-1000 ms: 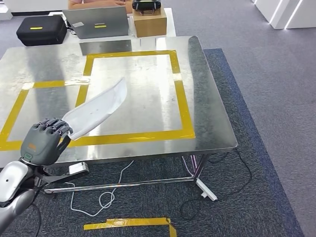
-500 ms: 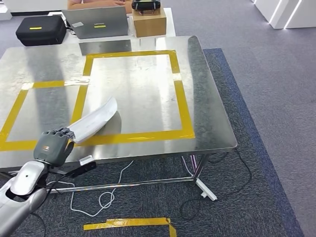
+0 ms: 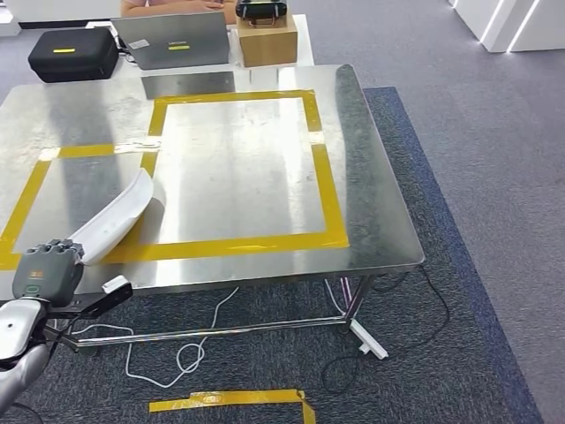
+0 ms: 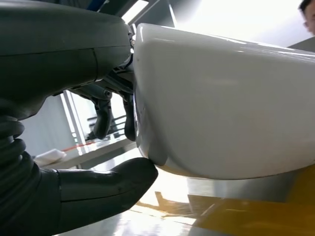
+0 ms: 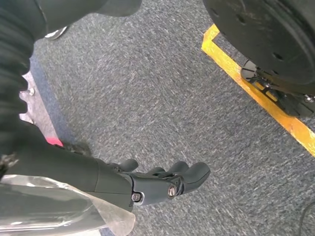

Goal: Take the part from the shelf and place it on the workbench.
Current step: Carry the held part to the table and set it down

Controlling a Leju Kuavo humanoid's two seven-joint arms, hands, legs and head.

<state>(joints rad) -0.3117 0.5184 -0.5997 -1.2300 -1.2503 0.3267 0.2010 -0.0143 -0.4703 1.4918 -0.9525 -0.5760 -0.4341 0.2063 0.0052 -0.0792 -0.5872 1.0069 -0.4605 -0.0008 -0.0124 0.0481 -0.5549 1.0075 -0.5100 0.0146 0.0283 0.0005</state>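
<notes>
The part [image 3: 113, 221] is a long, curved white shell. It lies low over the near left of the steel workbench [image 3: 373, 212], across the yellow tape line, and whether it touches the top I cannot tell. My left hand [image 3: 47, 269] grips its near end at the bench's front edge. In the left wrist view the thumb [image 4: 108, 189] sits under the part [image 4: 223, 103] and the darker fingers [image 4: 102, 115] curl behind it. In the right wrist view my right hand [image 5: 167, 182] hangs over the grey carpet with its fingers apart, holding nothing.
A yellow tape square [image 3: 327, 190] marks the bench top. At the far end stand a black case [image 3: 73, 53], a laptop [image 3: 173, 40] and a cardboard box [image 3: 267, 40], with a person behind them. Cables [image 3: 186, 353] and yellow floor tape [image 3: 226, 399] lie below the bench.
My left hand has drawn back to the left and down toward the bench's front edge, carrying the part from above the square's left side to the near left corner.
</notes>
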